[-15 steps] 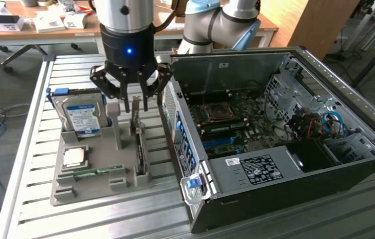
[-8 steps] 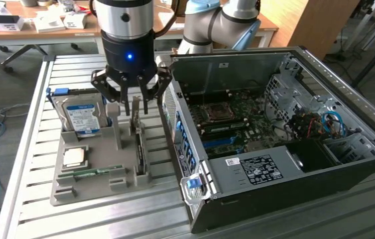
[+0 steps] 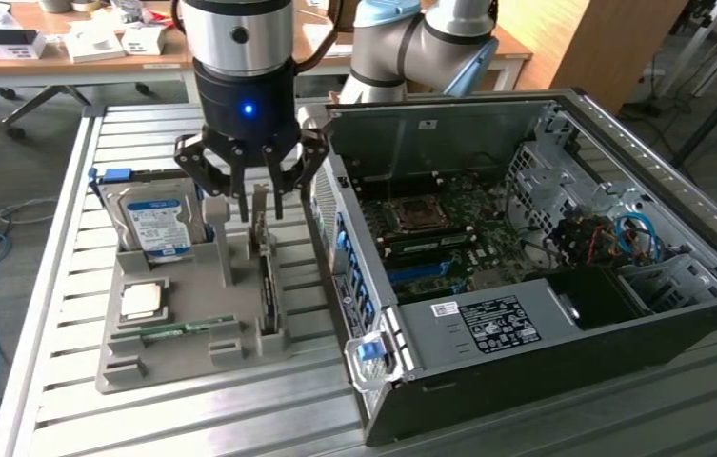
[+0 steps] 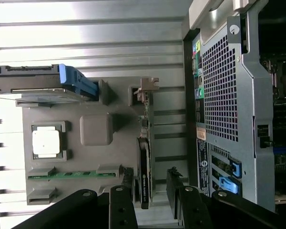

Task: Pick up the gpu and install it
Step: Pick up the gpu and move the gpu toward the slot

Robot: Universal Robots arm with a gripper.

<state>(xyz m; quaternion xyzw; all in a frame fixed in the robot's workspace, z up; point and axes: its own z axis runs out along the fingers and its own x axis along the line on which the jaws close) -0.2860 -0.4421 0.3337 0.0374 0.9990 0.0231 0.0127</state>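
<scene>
Our hand point(image 3: 247, 205) hangs low over the grey tray point(image 3: 168, 357) with its jaws part open, grasping nothing. In the wrist view the hand point(image 4: 150, 177) has one dark finger point(image 4: 123, 200) on each side of the gpu point(image 4: 145, 162), with a gap showing on both sides.

The gpu point(image 3: 266, 276) stands on its long edge in a slot of the tray, on the side nearest the case point(image 3: 460, 124). We see it as a thin black card, with its metal bracket at the end that points away from the hand in the wrist view. It is not lifted; it sits in its slot.

The tray point(image 4: 86, 157) also carries a drive point(image 3: 155, 224) with a blue label, upright at its far end in the exterior view, a cpu point(image 3: 142, 300) lying flat in a square pocket, and a green ram point(image 3: 187, 328) stick set on edge near the front. In the wrist view we make out the drive point(image 4: 33, 90), the cpu point(image 4: 45, 142) and the ram point(image 4: 76, 174).

The case lies open on its side just beside the tray, at the exterior view's right, its board facing up. Its perforated back panel point(image 4: 224, 95) faces the tray. Both rest on the slatted metal bench point(image 3: 142, 419) point(image 4: 86, 33).
</scene>
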